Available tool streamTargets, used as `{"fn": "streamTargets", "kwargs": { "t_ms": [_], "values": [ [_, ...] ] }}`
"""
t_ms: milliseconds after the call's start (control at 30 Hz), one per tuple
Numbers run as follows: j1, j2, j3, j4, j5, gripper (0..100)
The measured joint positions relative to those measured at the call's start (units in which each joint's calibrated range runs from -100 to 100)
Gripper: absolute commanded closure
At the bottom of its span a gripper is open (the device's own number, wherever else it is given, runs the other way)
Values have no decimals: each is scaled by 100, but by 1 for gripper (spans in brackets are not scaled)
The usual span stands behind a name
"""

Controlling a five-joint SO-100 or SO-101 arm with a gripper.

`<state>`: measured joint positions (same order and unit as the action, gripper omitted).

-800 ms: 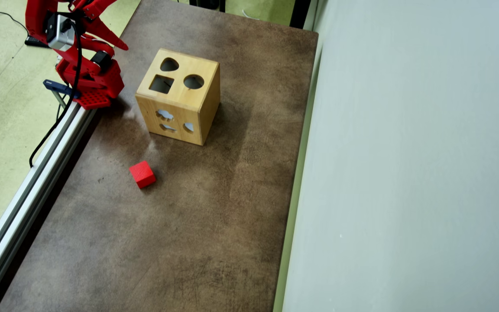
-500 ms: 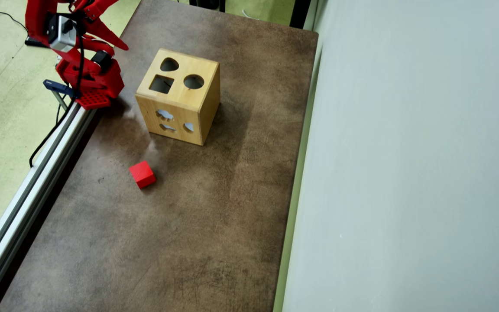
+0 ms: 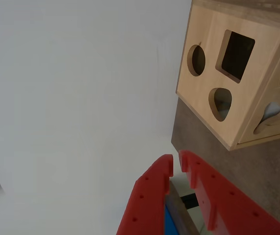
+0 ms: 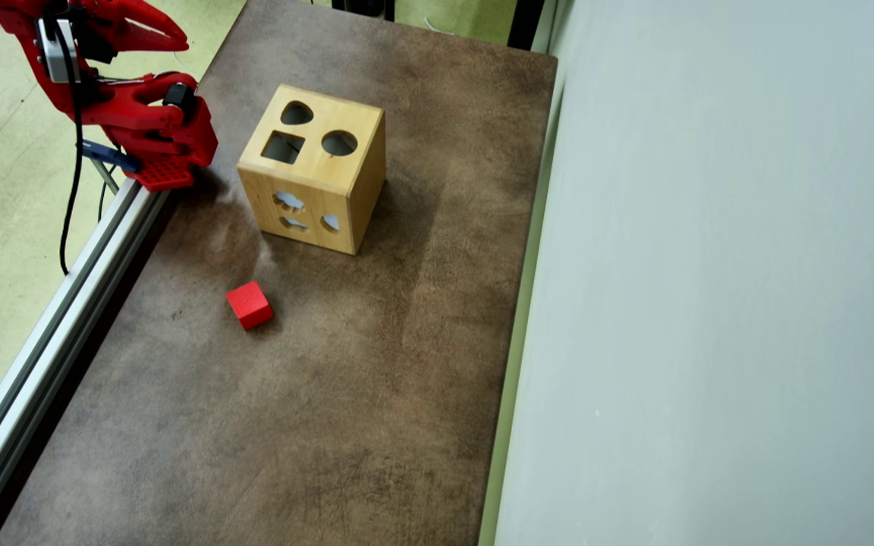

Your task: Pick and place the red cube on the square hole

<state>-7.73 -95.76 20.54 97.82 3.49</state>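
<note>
The red cube (image 4: 249, 305) lies on the brown table (image 4: 346, 409), in front of the pale wooden box (image 4: 315, 178) in the overhead view. It is out of the wrist view. The square hole (image 4: 283, 147) is in the box's top face, beside a round cut-out (image 4: 339, 142) and a teardrop cut-out (image 4: 297, 114). My gripper (image 4: 179, 36) hangs at the top left, well away from cube and box, fingers pointing right. In the wrist view the gripper (image 3: 175, 164) is shut with nothing in it. The box (image 3: 206, 29) and its square hole (image 3: 235, 49) sit at the upper right.
An aluminium rail (image 4: 50, 326) runs along the table's left edge, with the arm's base (image 4: 168, 155) clamped at its far end. A black cable (image 4: 69, 189) hangs beside it. A tall grey panel (image 4: 710, 265) borders the table's right side.
The arm has swung: its gripper and camera moved up and left in the overhead view, and the fingers now point right. Cube and box have not moved.
</note>
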Motion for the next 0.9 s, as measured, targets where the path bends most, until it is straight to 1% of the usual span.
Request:
{"fn": "streamTargets", "kwargs": {
  "t_ms": [400, 533, 667, 900],
  "values": [
    [36, 0, 0, 0, 0, 97],
    [762, 263, -135, 0, 0, 97],
    [1179, 890, -930, 0, 0, 97],
    [1272, 2593, -2998, 0, 0, 97]
  ]
}}
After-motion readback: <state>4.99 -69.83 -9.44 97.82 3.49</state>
